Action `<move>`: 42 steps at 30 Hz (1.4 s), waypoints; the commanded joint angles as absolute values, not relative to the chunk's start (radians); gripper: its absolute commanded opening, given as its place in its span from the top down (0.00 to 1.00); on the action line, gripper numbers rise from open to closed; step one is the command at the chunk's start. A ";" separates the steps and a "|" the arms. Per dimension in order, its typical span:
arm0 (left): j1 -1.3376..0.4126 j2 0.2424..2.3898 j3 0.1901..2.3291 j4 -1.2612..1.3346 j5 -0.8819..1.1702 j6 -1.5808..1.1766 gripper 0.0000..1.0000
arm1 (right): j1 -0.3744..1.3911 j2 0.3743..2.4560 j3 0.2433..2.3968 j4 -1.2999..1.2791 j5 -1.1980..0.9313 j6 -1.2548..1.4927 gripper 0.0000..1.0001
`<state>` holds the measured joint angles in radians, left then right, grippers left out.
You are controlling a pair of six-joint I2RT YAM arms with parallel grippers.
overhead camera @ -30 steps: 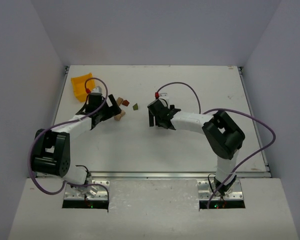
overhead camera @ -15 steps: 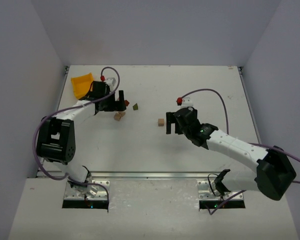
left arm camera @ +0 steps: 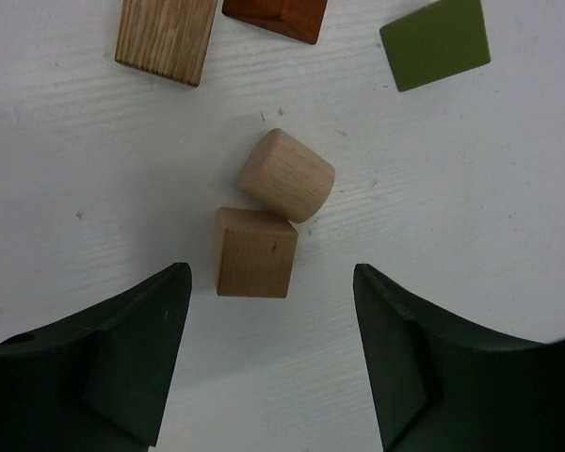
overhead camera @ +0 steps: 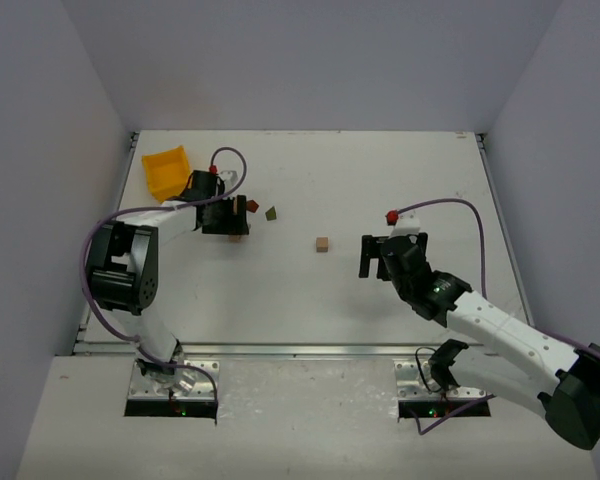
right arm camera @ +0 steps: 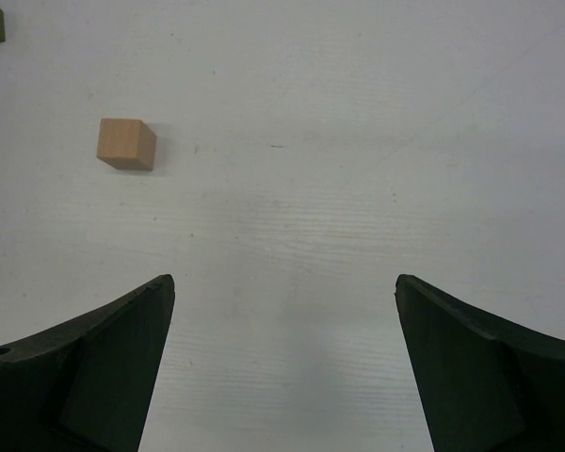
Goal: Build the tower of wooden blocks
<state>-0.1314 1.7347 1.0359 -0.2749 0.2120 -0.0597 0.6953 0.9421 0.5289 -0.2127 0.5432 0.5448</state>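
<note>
both hands, left hand (left arm camera: 268, 353) and right hand (right arm camera: 282, 363), gape empty.

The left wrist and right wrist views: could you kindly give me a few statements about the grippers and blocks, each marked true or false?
1. The left gripper is open and holds nothing. True.
2. The right gripper is shut on the lone cube. False: it is open, and the cube lies on the table ahead of it.
3. The cylinder lies right beside a tan cube. True.
4. The olive-green block rests on the dark red block. False: they lie apart on the table.
</note>
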 commanded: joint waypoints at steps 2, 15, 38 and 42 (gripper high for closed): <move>-0.138 1.756 1.051 -0.243 0.223 -0.046 0.36 | 0.679 0.913 0.517 -0.190 0.595 0.533 0.01; -0.137 1.765 1.053 -0.237 0.211 -0.042 0.58 | 0.678 0.927 0.516 -0.190 0.589 0.527 0.01; -0.227 1.424 0.986 -0.292 0.160 -0.188 0.96 | 0.676 0.961 0.530 -0.189 0.569 0.531 0.01; -0.270 1.383 0.989 -0.299 0.149 -0.226 0.97 | 0.678 0.971 0.534 -0.190 0.567 0.531 0.01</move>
<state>-0.2335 1.4305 0.9859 -0.2978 0.1763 -0.1699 0.6819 0.9627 0.5152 -0.2158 0.5499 0.5262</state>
